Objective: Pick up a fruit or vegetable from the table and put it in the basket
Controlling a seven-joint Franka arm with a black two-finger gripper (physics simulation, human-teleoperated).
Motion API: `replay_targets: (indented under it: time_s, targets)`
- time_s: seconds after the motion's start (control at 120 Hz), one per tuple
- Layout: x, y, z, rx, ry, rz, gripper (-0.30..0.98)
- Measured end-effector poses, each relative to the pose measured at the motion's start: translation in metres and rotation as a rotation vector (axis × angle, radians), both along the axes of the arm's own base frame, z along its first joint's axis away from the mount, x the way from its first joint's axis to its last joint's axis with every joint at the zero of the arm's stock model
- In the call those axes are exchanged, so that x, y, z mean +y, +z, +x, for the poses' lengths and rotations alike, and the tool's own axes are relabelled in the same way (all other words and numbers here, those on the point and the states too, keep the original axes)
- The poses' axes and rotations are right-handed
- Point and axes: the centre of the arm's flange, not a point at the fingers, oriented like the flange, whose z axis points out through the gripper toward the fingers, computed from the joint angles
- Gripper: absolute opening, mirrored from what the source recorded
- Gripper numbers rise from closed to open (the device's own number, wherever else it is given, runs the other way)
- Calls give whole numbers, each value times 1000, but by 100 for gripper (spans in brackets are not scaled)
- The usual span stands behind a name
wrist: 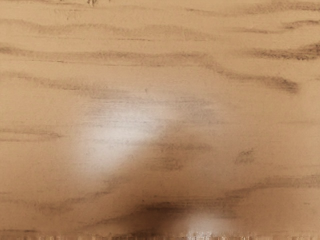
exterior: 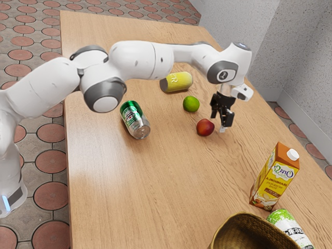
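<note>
One white arm (exterior: 141, 59), entering from the exterior view's left, bent at the elbow, extended above a wooden table (exterior: 155, 181), with a near-level forearm and a downturned wrist. One black gripper (exterior: 222, 127), pointing down, low over the wood, just beside a red fruit (exterior: 205, 127) on the exterior view's right of it. Open or closed: impossible to tell. Red fruit: on the table, outside the basket (exterior: 228, 224). Green fruit (exterior: 191, 104): likewise on the table, near the red one. In the wrist view: wood grain beneath the hand, with pale glare and a darker patch.
</note>
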Motion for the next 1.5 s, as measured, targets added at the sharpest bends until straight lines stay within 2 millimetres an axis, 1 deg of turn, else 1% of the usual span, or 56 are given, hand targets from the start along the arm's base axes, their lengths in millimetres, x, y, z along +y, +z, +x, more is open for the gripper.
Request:
replay_targets:
  time_s: [0.2,0.583,0.658,0.817,1.133,1.158,1.3,1.4,1.45,1.5]
  targets:
    - [1,-6,-7,74,9,-6,69]
    - [-4,-11,-17,168,25,-13,69]
    - [-4,-16,-19,189,30,-14,69]
    - [-7,-13,-20,210,34,-13,69]
    - [-9,-19,-23,244,48,-12,68]
    - [-9,-19,-23,246,48,-11,65]
    - [-9,-20,-23,251,53,-8,38]
    - [-9,-18,-24,249,57,2,26]
    - [-9,-10,-25,238,60,6,28]
    - [-13,5,-27,220,59,4,29]
